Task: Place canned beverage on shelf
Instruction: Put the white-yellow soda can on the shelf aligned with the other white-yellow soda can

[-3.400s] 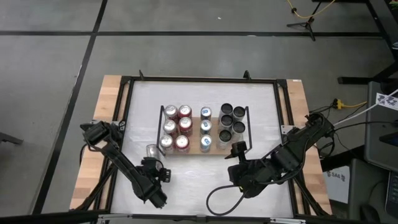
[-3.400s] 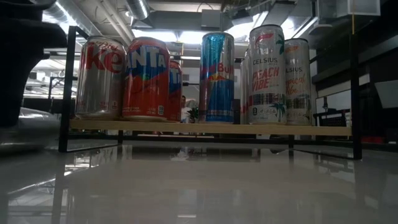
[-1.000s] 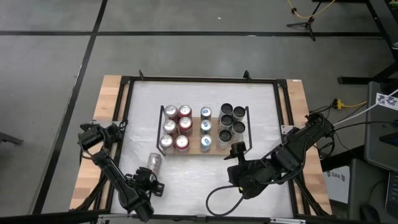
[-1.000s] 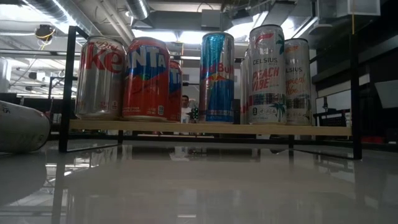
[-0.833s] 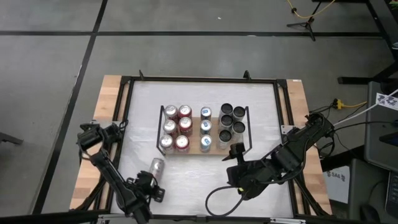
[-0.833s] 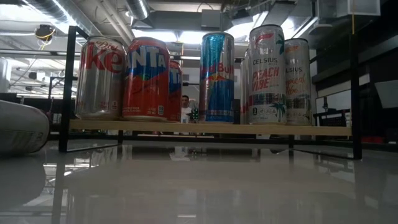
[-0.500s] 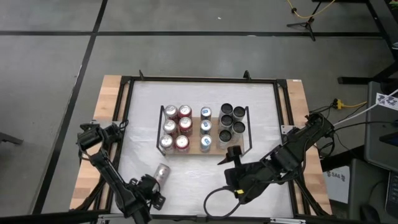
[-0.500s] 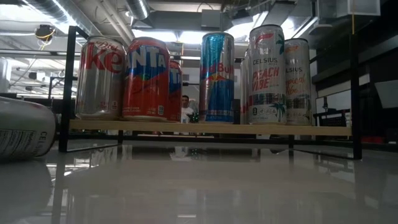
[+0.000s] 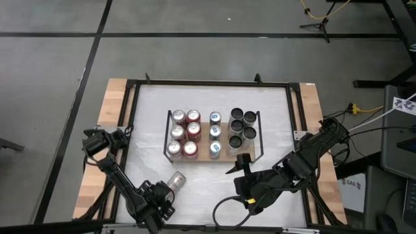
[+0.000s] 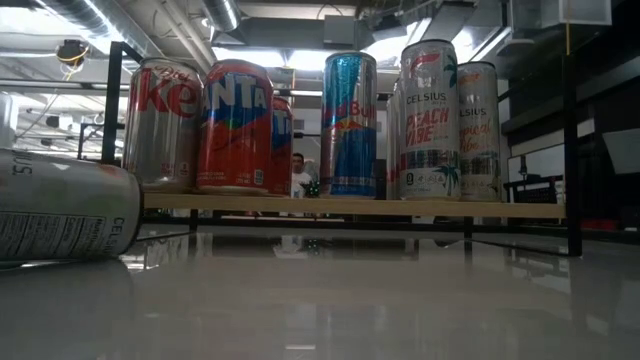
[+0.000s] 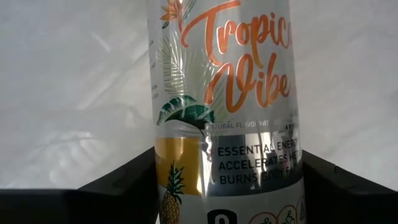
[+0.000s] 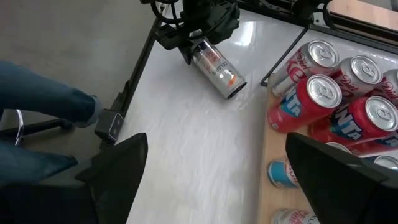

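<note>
A silver canned beverage [image 9: 174, 181] with orange "Tropical Vibe" lettering [image 11: 224, 93] lies on its side near the table's near left corner. My left gripper [image 9: 160, 195] is shut on it. Its free end [image 12: 235, 89] points toward the shelf [image 10: 350, 208]. This is a light wooden board with black end rails, and red, blue and silver cans stand on it. My right gripper [image 9: 236, 165] hangs open just near of the shelf's right end. Nothing is between its fingers [image 12: 118, 168]. My left gripper pinches the can's round wall near its bottom end [image 11: 180, 186] between its two fingers [image 11: 127, 180]. The fingers come from above, slanting from the near left, and lie across the can. The can lies about level, low at the tabletop [image 10: 60, 205]. It rests on it.
The white tabletop [image 9: 208, 195] between the shelf and the near edge has free room. A black frame [image 9: 133, 130] borders the table. A cable loop [image 9: 224, 209] lies at the near edge by the right arm. A person's leg in jeans [image 12: 37, 118] stands beyond the table's near side.
My left gripper has rolled its wrist and shifted toward the table's near edge. It has taken hold of the can. The can has swung round, so its free end now points toward the far right instead of the far edge. My right gripper has tipped slightly.
</note>
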Motion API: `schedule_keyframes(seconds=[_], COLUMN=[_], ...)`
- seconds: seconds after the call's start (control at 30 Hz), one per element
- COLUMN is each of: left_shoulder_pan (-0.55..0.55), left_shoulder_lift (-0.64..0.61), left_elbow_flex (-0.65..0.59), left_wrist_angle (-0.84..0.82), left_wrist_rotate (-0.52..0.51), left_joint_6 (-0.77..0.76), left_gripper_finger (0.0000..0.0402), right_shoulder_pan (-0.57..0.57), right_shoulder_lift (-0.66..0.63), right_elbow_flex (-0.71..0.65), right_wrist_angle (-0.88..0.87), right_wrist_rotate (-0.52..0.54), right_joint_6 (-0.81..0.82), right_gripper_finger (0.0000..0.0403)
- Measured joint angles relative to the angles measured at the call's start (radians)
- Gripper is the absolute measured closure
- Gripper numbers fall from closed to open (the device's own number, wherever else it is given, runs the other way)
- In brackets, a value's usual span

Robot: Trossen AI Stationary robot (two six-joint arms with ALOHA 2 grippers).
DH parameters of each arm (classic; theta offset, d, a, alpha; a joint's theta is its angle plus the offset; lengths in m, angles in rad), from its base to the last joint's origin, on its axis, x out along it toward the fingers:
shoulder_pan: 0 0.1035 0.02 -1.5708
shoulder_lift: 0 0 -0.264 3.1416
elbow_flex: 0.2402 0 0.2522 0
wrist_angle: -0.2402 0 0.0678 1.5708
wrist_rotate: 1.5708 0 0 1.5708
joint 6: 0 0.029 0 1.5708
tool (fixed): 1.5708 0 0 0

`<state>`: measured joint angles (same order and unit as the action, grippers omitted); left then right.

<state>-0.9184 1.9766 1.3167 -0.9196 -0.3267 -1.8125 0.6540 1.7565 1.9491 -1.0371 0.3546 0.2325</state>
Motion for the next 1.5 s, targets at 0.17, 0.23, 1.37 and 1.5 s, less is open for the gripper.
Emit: schedule_keyframes(seconds=[0.17, 0.23, 1.37, 1.5], left_shoulder_pan=[0.003, 0.003, 0.005, 0.005], left_shoulder_lift=[0.0, 0.0, 0.0, 0.0], left_elbow_flex=[0.0, 0.0, 0.0, 0.0], left_wrist_angle=[-0.005, -0.006, -0.006, -0.006], left_wrist_rotate=[0.0, 0.0, 0.03, 0.028], left_joint_6=[0.012, 0.011, -0.035, -0.036], left_gripper_finger=[0.0135, 0.0135, 0.0133, 0.0133], right_shoulder_pan=[0.0, 0.0, 0.0, 0.0], right_shoulder_lift=[0.0, 0.0, 0.0, 0.0], right_elbow_flex=[0.0, 0.0, -0.001, -0.001], right_wrist_angle=[-0.002, -0.004, -0.006, -0.01], right_wrist_rotate=[0.0, 0.0, 0.0, 0.0], right_joint_6=[0.0, 0.001, 0.001, 0.001], right_gripper_finger=[0.0024, 0.0024, 0.0024, 0.0024])
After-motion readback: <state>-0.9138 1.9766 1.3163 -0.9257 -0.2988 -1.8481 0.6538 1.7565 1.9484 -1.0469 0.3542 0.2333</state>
